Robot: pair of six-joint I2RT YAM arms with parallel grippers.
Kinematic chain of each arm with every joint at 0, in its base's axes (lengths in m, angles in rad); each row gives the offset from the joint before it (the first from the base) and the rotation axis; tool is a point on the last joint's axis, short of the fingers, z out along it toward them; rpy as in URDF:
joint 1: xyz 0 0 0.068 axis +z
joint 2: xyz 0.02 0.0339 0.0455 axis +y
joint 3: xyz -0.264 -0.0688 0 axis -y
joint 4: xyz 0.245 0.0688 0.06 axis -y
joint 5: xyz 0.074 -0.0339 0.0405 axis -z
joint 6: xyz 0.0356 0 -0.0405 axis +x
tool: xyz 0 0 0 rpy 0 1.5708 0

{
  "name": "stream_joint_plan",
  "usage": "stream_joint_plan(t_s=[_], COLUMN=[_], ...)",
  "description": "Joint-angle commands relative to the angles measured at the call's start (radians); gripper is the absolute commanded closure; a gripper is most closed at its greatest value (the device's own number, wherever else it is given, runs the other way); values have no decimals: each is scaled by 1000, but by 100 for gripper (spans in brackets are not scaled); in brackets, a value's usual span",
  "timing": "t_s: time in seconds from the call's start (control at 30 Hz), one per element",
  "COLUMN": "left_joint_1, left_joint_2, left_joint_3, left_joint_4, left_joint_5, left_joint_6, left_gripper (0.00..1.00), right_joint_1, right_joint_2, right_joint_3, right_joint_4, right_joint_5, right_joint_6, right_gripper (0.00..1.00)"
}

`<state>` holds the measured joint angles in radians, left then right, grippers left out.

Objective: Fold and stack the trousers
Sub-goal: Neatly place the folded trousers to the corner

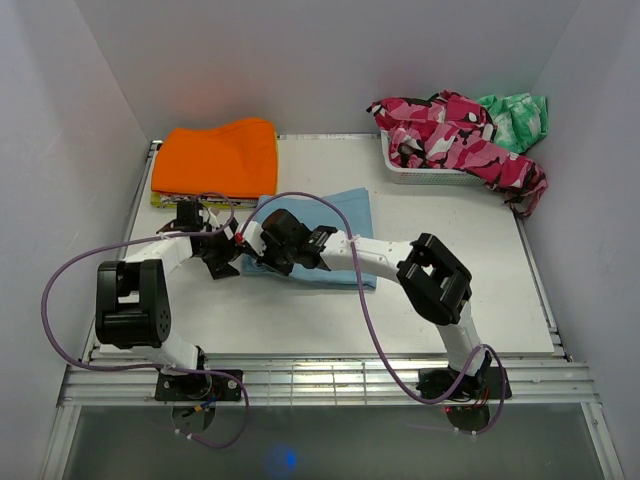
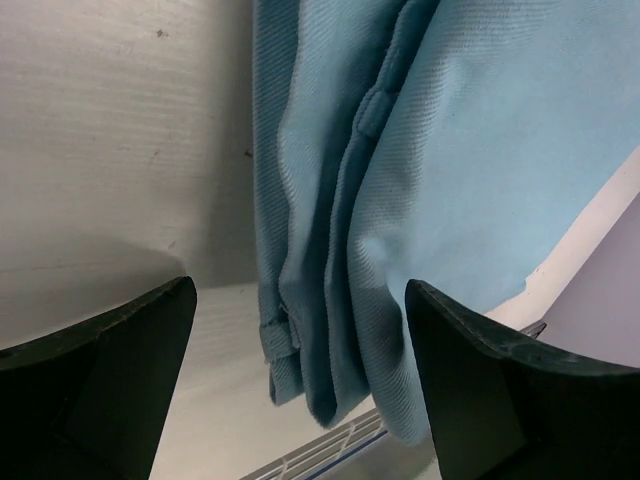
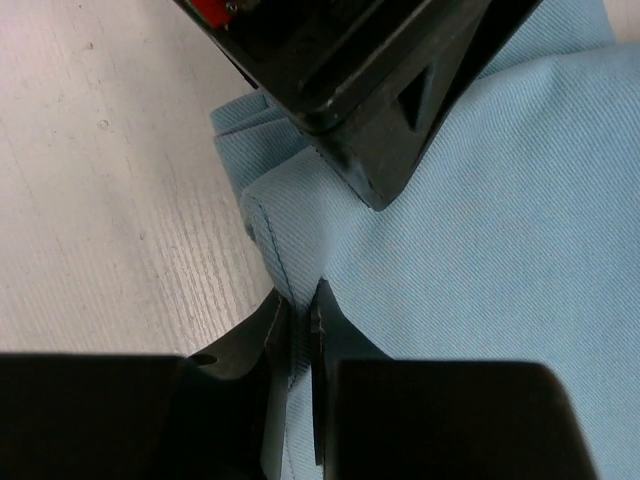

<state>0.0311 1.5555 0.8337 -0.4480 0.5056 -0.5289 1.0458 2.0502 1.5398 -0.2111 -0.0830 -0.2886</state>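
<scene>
Right gripper (image 3: pixel 298 325) is clamped on the left edge of the trousers (image 3: pixel 480 220); left gripper (image 2: pixel 300 290), spread wide, is poised just left, apparently astride that edge.

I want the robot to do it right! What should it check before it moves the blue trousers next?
1. Right gripper pinching the trousers: ok, shut on the cloth's edge.
2. Left gripper ready to grab: ok, wide open, lined up with the folded edge.
3. Left gripper holding cloth: not ok, not yet closed on anything.
4. Trousers folded neatly all over: cannot tell, the arms hide part of them from above.
5. Orange garment, perhaps the stacking spot: ok, nothing lies on top of it.
</scene>
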Motion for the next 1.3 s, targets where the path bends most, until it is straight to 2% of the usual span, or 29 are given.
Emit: stream_joint_plan(t_s=[0.0, 0.1, 0.33, 0.4, 0.43, 0.47, 0.5, 0.53, 0.57, 0.67, 0.7, 0.73, 0.8, 0.83, 0.87, 0.9, 0.97, 1.0, 1.1, 1.27], left_joint_1=[-14, -51, -83, -83, -83, -85, -85, -83, -83, -83, -83, -83, -85, -86, -88, -91, -105, -109, -125, -128], left_joint_2=[9, 11, 31, 47, 49, 49, 45, 44, 43, 32, 31, 25, 17, 14, 0, -8, -41, -51, -78, -112], left_joint_3=[30, 2, -53, -73, -79, -85, -88, -90, -88, -91, -91, -94, -103, -108, -114, -120, -136, -142, -159, -194], left_joint_4=[55, 103, 170, 205, 213, 216, 213, 213, 213, 216, 216, 216, 223, 224, 227, 233, 236, 241, 246, 270], left_joint_5=[10, 94, 109, 139, 142, 136, 119, 114, 116, 120, 122, 122, 128, 135, 137, 134, 103, 90, 45, 10], left_joint_6=[-48, -101, -180, -197, -197, -194, -191, -191, -189, -201, -203, -206, -207, -209, -209, -206, -206, -204, -200, -212], left_gripper=[5, 14, 38, 52, 64, 86, 93, 99, 100, 100, 100, 100, 100, 100, 100, 100, 100, 100, 100, 100], right_joint_1=[-12, -23, -43, -46, -47, -53, -55, -61, -78, -150, -179, -206, -332, -389, -511, -579, -744, -789, -878, -882], right_joint_2=[-45, -16, 11, 4, -2, -13, -54, -85, -163, -306, -399, -439, -539, -564, -587, -620, -634, -637, -653, -668], right_joint_3=[32, 71, 123, 134, 137, 137, 109, 83, 48, -127, -171, -252, -337, -430, -478, -522, -616, -641, -743, -900], right_joint_4=[29, 13, -4, -34, -49, -63, -68, -74, -73, -79, -83, -106, -123, -122, -114, -103, -93, -87, -24, 159], right_joint_5=[-23, -20, -37, -58, -70, -77, -80, -77, -77, -98, -112, -115, -142, -176, -210, -291, -365, -412, -475, -531], right_joint_6=[46, 61, 109, 111, 111, 114, 114, 117, 126, 144, 154, 157, 180, 230, 262, 287, 391, 423, 532, 716], right_gripper=[92, 92, 92, 91, 87, 82, 71, 65, 51, 36, 27, 25, 23, 22, 22, 21, 20, 20, 21, 18])
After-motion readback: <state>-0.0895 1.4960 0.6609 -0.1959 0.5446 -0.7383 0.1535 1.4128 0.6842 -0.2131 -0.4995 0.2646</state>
